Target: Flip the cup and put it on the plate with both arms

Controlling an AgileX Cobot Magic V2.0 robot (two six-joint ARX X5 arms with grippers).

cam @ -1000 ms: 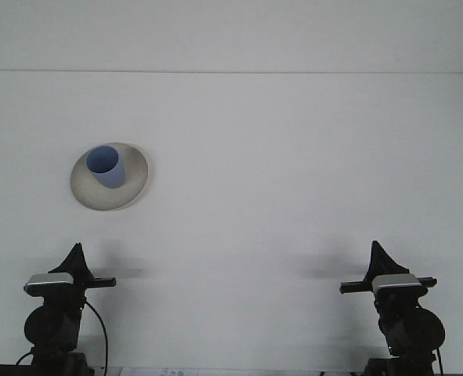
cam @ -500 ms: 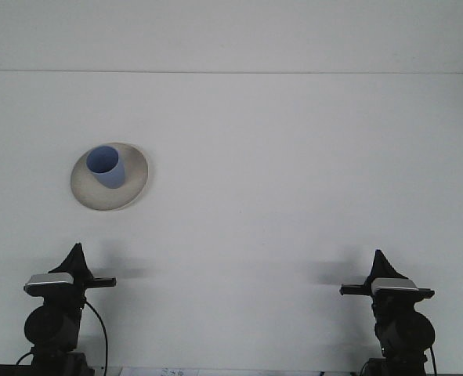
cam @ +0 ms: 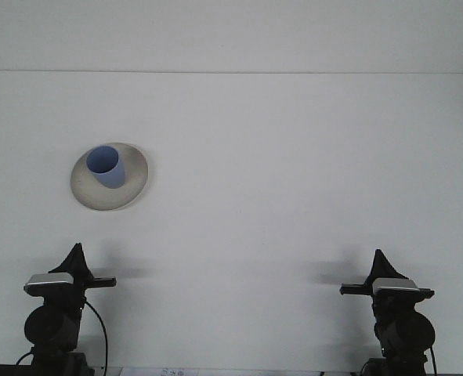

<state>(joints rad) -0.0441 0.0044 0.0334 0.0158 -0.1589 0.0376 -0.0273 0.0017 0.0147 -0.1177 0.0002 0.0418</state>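
- The cup (cam: 105, 166) is blue and stands upright on the plate (cam: 133, 188), mouth up, a little left of the plate's middle.
- The plate sits on the table (cam: 294, 172), in its left half, at mid-depth.
- The cup's long axis runs about vertical, leaning slightly toward the camera as seen from the front view; its open rim faces up and its base rests on the plate.
- The left gripper (cam: 76, 258) is at the near edge, almost directly in line below the plate; the cup lies straight ahead of it and a touch to the right.
- The right gripper (cam: 381, 262) is at the near edge on the far side; the cup lies well apart from it, forward and far to the left.
- The left arm is clearly the nearer one to the cup.
- Both grippers show only a dark pointed tip above the camera mount; whether either is spread or pressed together cannot be told from here. Neither holds anything.
- Judging from how things lie, the cup already looks flipped and set on the plate, so little or nothing seems left; any further reach would fall to the left arm, going straight forward.
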